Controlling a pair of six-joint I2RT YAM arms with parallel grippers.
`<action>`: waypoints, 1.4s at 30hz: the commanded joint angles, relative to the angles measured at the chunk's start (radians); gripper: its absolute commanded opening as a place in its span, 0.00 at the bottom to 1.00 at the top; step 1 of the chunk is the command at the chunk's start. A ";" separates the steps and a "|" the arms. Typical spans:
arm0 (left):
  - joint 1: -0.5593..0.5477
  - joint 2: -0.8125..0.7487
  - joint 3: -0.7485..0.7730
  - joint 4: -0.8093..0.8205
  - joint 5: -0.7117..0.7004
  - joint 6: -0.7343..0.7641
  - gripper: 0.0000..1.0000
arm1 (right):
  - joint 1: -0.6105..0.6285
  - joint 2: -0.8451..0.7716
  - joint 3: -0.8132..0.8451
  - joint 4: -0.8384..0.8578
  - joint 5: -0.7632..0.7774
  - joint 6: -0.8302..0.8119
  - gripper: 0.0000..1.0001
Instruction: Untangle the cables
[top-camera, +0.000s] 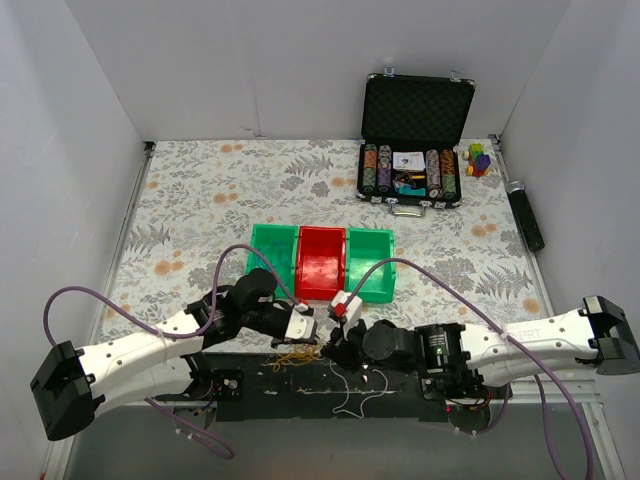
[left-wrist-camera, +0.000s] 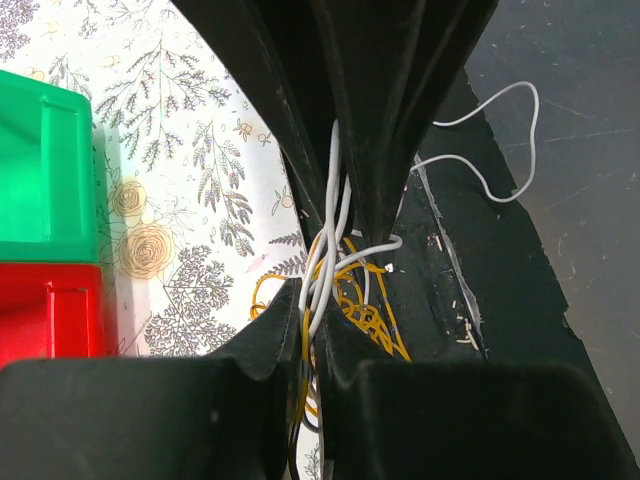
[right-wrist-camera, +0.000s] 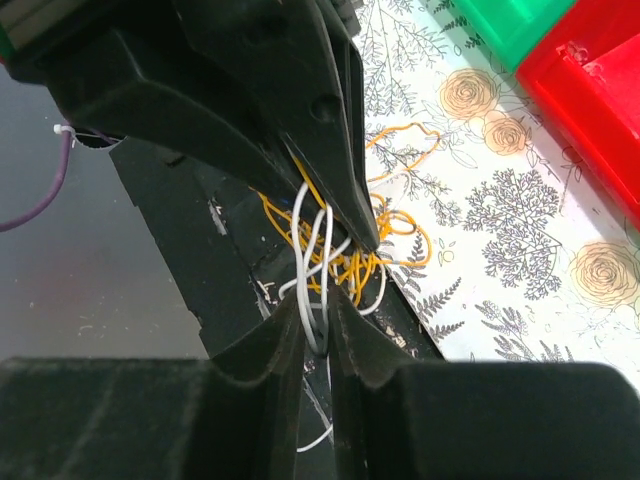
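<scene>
The cables (top-camera: 297, 356) are a small knot of yellow and white wires at the table's near edge, between my two grippers. A white strand (top-camera: 350, 398) trails down over the black base plate. My left gripper (top-camera: 314, 336) is shut on white and yellow strands, seen in the left wrist view (left-wrist-camera: 312, 303). My right gripper (top-camera: 340, 347) faces it tip to tip and is shut on white strands in the right wrist view (right-wrist-camera: 319, 318). The yellow tangle (left-wrist-camera: 368, 312) hangs between the jaws and also shows in the right wrist view (right-wrist-camera: 352, 262). No teal wire shows clearly.
Green (top-camera: 272, 262), red (top-camera: 321, 263) and green (top-camera: 371, 264) bins stand just behind the grippers. An open poker-chip case (top-camera: 413, 150), coloured blocks (top-camera: 478, 159) and a black tool (top-camera: 526, 216) lie at the back right. The black base plate (top-camera: 260, 385) edges the table.
</scene>
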 joint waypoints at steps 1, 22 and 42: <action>-0.004 -0.020 0.009 0.005 -0.014 -0.012 0.00 | -0.001 -0.047 -0.040 0.052 -0.004 0.045 0.23; -0.003 -0.032 0.069 0.031 -0.030 -0.113 0.00 | 0.000 -0.090 -0.114 0.101 0.044 0.096 0.23; 0.017 -0.044 0.178 -0.021 -0.012 -0.126 0.00 | 0.039 -0.011 -0.117 0.096 0.197 0.096 0.47</action>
